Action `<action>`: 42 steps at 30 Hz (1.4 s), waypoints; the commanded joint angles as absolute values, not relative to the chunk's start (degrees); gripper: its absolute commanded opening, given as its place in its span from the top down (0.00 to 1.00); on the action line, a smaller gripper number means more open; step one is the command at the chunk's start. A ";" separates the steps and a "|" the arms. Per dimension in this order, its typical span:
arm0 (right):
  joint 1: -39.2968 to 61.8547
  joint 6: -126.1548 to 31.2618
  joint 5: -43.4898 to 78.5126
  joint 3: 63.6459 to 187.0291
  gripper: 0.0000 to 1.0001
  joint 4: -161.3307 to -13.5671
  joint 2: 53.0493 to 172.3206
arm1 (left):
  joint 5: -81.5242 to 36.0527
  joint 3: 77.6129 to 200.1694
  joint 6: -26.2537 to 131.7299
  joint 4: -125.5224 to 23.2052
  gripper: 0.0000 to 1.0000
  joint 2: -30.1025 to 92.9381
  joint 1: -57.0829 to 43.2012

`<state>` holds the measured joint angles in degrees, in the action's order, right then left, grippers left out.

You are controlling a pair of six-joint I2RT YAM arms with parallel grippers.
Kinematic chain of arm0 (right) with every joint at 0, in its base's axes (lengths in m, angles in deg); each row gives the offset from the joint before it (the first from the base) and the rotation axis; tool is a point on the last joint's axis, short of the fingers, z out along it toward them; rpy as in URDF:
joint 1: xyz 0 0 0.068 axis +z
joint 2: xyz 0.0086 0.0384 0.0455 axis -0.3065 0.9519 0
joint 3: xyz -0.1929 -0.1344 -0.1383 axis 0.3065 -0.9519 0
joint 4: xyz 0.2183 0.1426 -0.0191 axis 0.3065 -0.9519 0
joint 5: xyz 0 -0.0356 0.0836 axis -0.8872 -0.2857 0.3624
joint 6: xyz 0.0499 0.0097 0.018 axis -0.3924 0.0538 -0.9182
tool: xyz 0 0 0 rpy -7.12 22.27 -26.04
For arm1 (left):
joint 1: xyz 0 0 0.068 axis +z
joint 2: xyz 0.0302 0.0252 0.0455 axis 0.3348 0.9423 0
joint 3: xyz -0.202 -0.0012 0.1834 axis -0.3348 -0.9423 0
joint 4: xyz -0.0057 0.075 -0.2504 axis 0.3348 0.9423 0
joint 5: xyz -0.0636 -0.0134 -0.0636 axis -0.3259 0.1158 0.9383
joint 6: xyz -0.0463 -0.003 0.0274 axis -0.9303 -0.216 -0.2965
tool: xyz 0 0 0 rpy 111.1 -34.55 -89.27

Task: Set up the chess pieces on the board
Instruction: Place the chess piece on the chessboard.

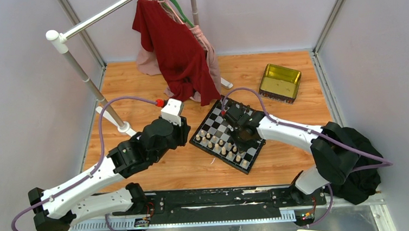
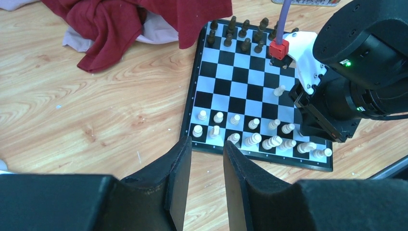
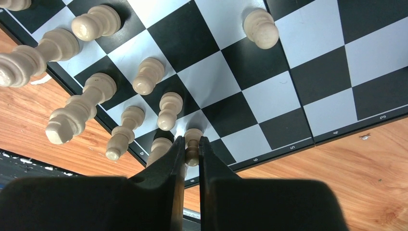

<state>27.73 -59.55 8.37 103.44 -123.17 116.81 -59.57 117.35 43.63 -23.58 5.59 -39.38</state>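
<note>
My right hand (image 3: 191, 151) was pinched narrow on one cream piece (image 3: 193, 137) at the near edge of the board (image 3: 284, 91). Nine more cream pieces (image 3: 146, 74) stood ahead and left of it, two cut off. My left hand (image 2: 207, 149), part-open and empty, hung just short of the board. Beyond it, the dark pieces (image 2: 246, 44) were partly hidden by my right arm, so I couldn't count them.
</note>
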 commanded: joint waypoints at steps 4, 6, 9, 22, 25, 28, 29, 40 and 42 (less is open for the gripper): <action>28.72 -60.02 7.37 103.35 0.85 -123.34 117.22 | -60.46 116.80 42.86 -24.09 0.64 4.77 -39.06; 28.69 -59.93 7.22 103.70 0.82 -123.62 116.93 | -60.40 116.94 42.94 -24.17 0.64 4.93 -39.06; 28.72 -59.89 6.77 104.17 0.76 -124.08 116.70 | -60.27 117.16 43.13 -24.24 0.65 5.22 -39.06; 28.70 -59.15 4.89 107.30 0.66 -126.79 114.84 | -59.96 117.37 43.56 -24.77 0.65 5.49 -39.06; 28.69 -58.79 3.69 109.29 0.66 -127.77 114.90 | -59.92 117.49 43.58 -24.88 0.65 5.58 -39.02; 28.73 -58.79 2.32 110.70 0.66 -128.21 114.92 | -59.83 117.52 43.51 -24.75 0.65 5.54 -39.06; 28.67 -58.80 1.63 111.08 0.65 -128.22 115.05 | -59.79 117.48 43.49 -24.65 0.65 5.49 -39.06; 24.31 -56.99 0.45 112.97 0.65 -124.44 119.90 | -60.17 117.16 43.53 -23.85 0.65 4.88 -39.06; 23.02 -56.17 0.91 113.34 0.65 -123.47 121.31 | -60.26 117.24 43.59 -23.70 0.65 4.88 -39.02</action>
<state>25.57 -58.15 1.51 111.44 -125.14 118.67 -59.64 117.27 43.26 -23.21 5.51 -39.38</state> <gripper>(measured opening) 0.352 0.349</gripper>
